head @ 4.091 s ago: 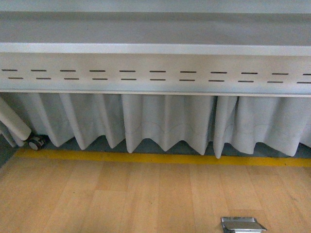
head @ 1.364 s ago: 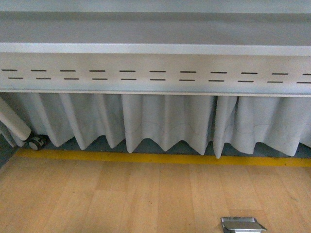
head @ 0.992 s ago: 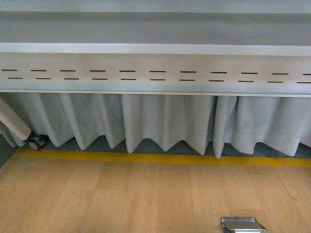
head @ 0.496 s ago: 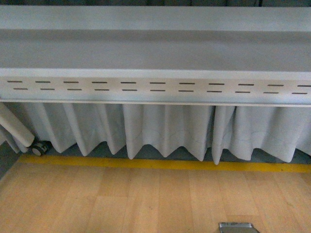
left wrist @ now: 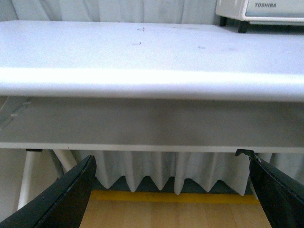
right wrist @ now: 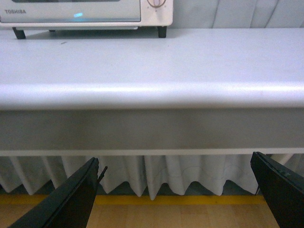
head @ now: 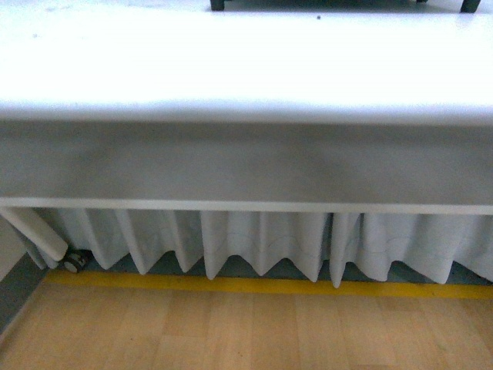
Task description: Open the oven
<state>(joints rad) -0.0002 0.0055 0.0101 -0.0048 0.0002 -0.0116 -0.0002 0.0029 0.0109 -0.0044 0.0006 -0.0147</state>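
Facing the table (right wrist: 152, 61) bearing the oven (right wrist: 85, 12), left gripper (left wrist: 169, 156) and right gripper (right wrist: 174, 158) hang low, jaws spread wide

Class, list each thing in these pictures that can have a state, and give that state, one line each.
Oven: no door folded down in front; seems shut, top cut off.
Knob: setting out of frame, cannot tell.
Left end effector: open, empty.
Right end effector: open, empty.
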